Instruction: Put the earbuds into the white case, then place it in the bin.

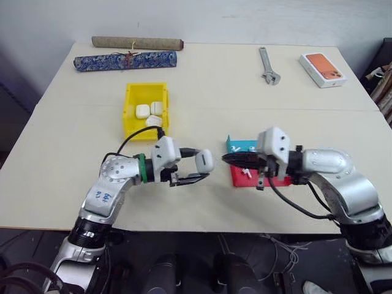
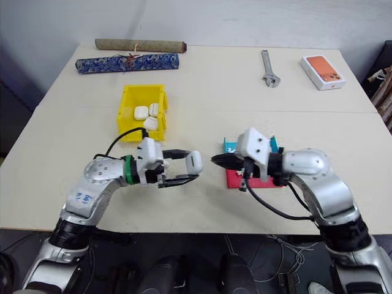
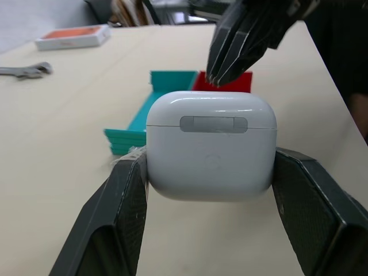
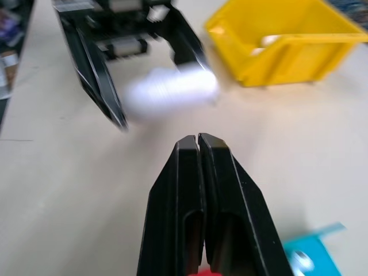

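Note:
My left gripper (image 1: 204, 165) is shut on the white case (image 1: 204, 162), held above the table with its lid closed; in the left wrist view the case (image 3: 210, 150) sits clamped between both fingers (image 3: 103, 224). My right gripper (image 1: 225, 158) is shut with nothing in it, its tips pointing at the case from a short gap away. Tiny white earbuds (image 1: 246, 173) lie in the red tray (image 1: 240, 179) under the right wrist. The yellow bin (image 1: 130, 114) stands behind the left gripper and holds three white cases (image 1: 143, 111).
A teal tray (image 1: 235, 146) adjoins the red tray. At the table's far side lie a wrench (image 1: 268, 66), a white box with an orange top (image 1: 323, 69), a blue cloth roll (image 1: 125, 60) and a brown roll (image 1: 137, 43).

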